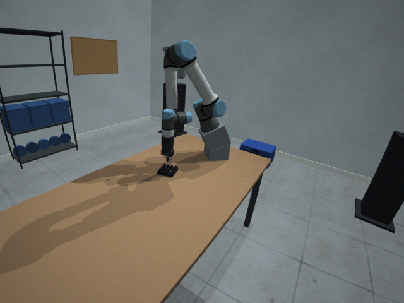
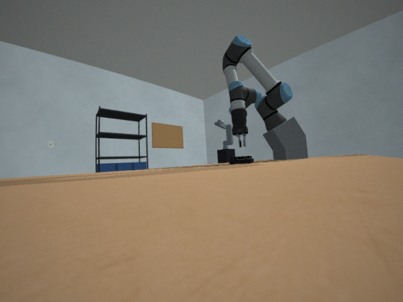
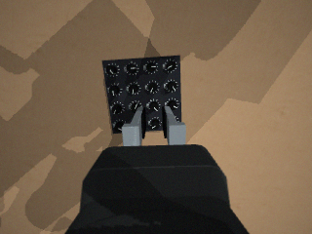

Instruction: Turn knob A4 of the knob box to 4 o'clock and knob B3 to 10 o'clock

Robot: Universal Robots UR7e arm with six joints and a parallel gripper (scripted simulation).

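The black knob box [image 1: 167, 172] [image 2: 241, 160] [image 3: 141, 78] lies on the table beneath my gripper. Its top carries four rows of four black knobs with white lines and rings of marks. My gripper [image 1: 168, 160] [image 2: 242, 145] [image 3: 154, 116] is partly open, with nothing between its fingers, and points down from above the box. In the wrist view its fingers overlap the lower part of the box and hide parts of the lowest knobs. The socket is not visible, and the printed names are too small to read, so I cannot tell which knobs are A4 and B3.
The wooden table [image 1: 137, 235] [image 2: 195, 227] carries the box and the arm's grey pedestal [image 1: 216, 144] [image 2: 289, 139]. Arm shadows cross the table around the box. A shelf rack, a blue case and a dark stand are off the table.
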